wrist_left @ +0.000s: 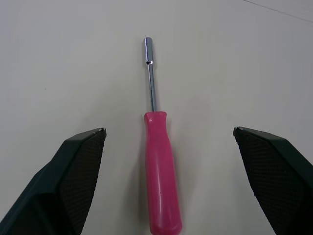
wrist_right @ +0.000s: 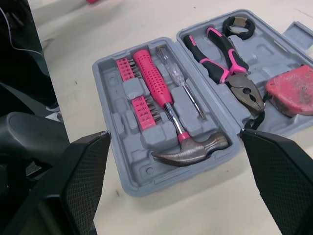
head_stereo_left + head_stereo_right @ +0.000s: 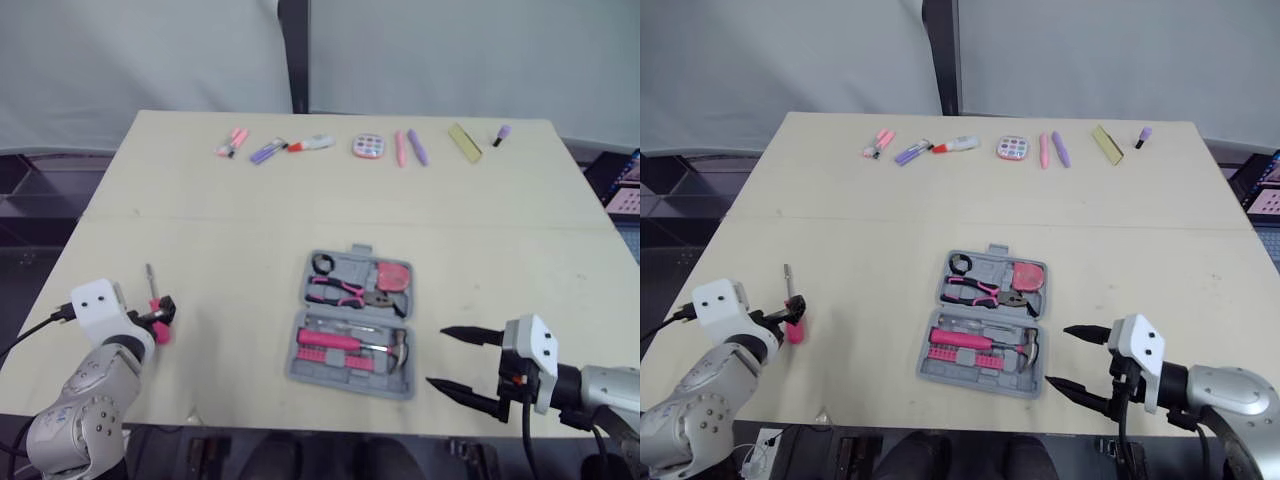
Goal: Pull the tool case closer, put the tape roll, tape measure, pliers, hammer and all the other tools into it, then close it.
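My left hand point(image 1: 168, 130) open, straddling pink screwdriver point(image 1: 161, 166) at 9 o'clock of tool case point(image 2: 128, 161), lined up for pickup; right hand point(image 3: 436, 357) open, parked at 4 o'clock.

We seem to be in a robot lab or test room rather than a home. We see a plain beige table point(image 3: 200, 230) standing alone before pale screens point(image 3: 150, 60), with a dark post point(image 3: 292, 50) between them. Small items point(image 3: 370, 147) lie in a tidy row along the far edge, and an open tool case point(image 3: 352, 325) sits near the middle.
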`<state>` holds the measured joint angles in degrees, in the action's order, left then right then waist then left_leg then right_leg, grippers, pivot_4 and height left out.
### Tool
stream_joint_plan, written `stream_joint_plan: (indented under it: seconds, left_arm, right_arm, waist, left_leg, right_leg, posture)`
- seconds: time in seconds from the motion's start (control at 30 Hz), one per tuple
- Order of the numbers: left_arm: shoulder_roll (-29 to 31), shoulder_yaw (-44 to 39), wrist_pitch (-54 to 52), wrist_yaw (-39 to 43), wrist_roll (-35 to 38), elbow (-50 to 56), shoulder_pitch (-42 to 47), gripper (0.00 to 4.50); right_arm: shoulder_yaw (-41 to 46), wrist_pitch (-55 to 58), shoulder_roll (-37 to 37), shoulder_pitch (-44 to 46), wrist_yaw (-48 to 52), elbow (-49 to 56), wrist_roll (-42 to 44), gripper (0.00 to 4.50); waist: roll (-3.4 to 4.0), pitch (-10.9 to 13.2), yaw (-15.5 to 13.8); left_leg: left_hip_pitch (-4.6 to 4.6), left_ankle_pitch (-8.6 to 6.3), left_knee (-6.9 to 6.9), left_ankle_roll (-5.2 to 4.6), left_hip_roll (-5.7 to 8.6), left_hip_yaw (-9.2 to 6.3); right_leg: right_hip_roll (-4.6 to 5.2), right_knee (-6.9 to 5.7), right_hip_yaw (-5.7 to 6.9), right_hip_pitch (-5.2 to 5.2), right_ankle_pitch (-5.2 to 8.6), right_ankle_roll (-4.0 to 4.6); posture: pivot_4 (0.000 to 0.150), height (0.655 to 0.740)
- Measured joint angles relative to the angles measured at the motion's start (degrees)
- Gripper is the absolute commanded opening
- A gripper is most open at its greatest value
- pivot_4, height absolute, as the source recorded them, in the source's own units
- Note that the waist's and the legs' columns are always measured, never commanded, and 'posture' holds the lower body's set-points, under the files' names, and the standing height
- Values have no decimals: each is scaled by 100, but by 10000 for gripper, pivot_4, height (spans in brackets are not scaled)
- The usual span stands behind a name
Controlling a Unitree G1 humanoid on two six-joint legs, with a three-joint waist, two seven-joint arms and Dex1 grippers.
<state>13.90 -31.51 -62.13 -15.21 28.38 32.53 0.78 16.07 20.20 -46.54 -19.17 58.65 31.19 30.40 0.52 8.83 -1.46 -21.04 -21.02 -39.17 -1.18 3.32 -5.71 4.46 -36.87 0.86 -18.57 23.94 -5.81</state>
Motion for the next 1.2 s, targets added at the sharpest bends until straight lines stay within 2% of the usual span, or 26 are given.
stream_joint_plan:
  seconds: [0.53, 0.97, 1.2]
  left_arm:
    - [42, 0, -238, 240, -321, -467, 220, 45000]
    - [206, 276, -135, 461, -701, -1780, 1012, 45000]
    - [204, 405, -69, 497, -912, -1926, 1106, 45000]
  right_arm:
    - [1, -247, 159, -55, 57, 31, 62, 44736]
    - [8, -284, 160, -175, 53, 19, 21, 44736]
    - [43, -307, 176, -375, 6, 26, -5, 44736]
  waist:
    - [-5, -2, 0]
    - [-9, -5, -2]
    - [-9, -6, -2]
  left_leg:
    - [0, 0, 0, 0, 0, -1]
    - [2, 0, -2, 0, 3, -3]
    - [5, 0, -2, 0, 3, -3]
  right_leg:
    - [0, -2, 1, -1, 0, 0]
    - [2, -17, 4, -4, 0, -1]
    - [2, -21, 3, -5, 0, -1]
  posture:
    - [1500, 7134]
    - [1500, 7134]
    - [1500, 7134]
